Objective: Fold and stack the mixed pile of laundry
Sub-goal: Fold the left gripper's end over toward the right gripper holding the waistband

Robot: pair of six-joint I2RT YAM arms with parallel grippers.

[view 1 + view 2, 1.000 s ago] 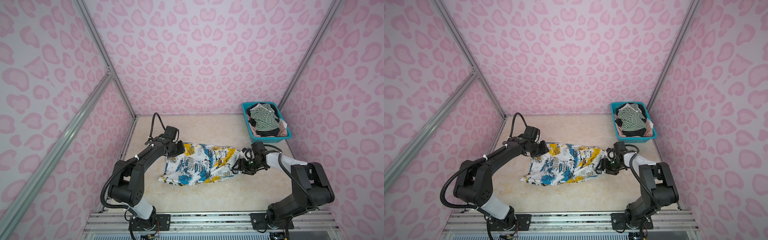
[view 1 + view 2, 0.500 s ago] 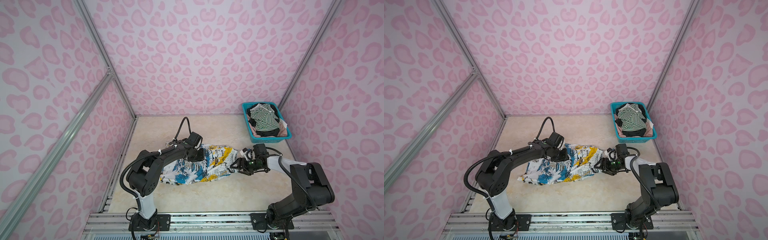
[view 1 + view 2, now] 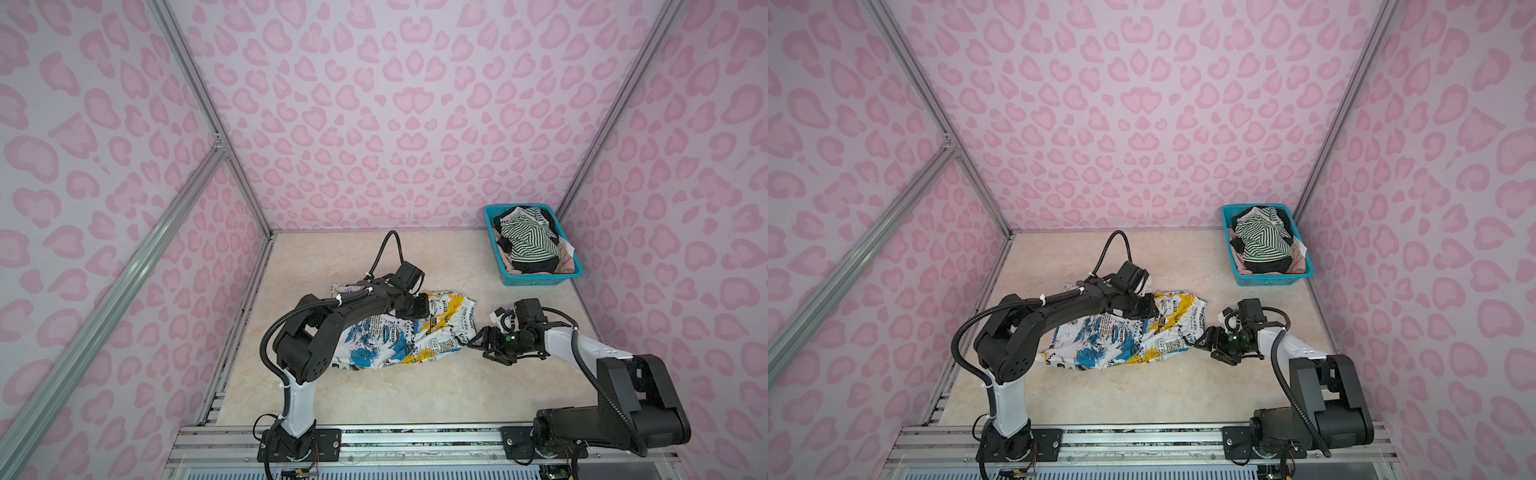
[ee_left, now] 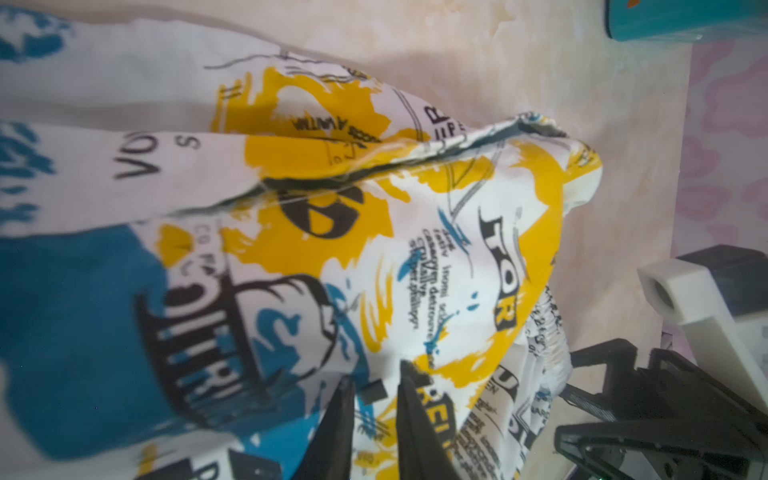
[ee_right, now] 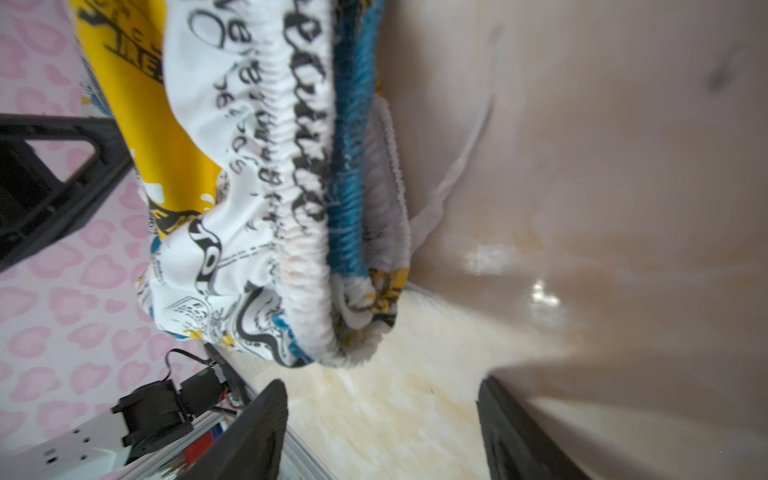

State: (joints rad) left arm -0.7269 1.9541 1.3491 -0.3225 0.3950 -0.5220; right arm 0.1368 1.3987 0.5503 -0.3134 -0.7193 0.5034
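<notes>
1. The white printed garment [image 3: 395, 340] is laid out on the table [image 3: 415, 395] between the two grippers. A doubled-over edge is seen across it in the left wrist view, so a first fold of this piece is judged to be in hand.
2. The left gripper [image 4: 376, 374] is placed over the garment's middle, with cloth directly under and ahead of its fingertips. Its jaws are drawn nearly together with only a slim gap left. Whether a layer is pinched there cannot be told.
3. The right gripper [image 5: 380, 384] is held low at the gathered elastic waistband [image 5: 307, 166], which lies just ahead of its fingertips and not between them. Its jaws are spread wide, bare table is seen in the gap, and nothing is gripped.
4. The rest of the pile is found well away from both grippers, beyond the right one, in the teal basket [image 3: 536, 280]. The green-and-white striped top [image 3: 528, 241] lies uppermost, with a black one [image 3: 536, 264] under it and a pale pink one [image 3: 565, 253] at the side.
5. The task is judged to be at an early stage, since one piece is being folded and nothing is stacked.
6. For the next move, the waistband would need to be taken between the right jaws with all its layers caught together. If only part of the elastic were caught, the fold could be dragged open.
</notes>
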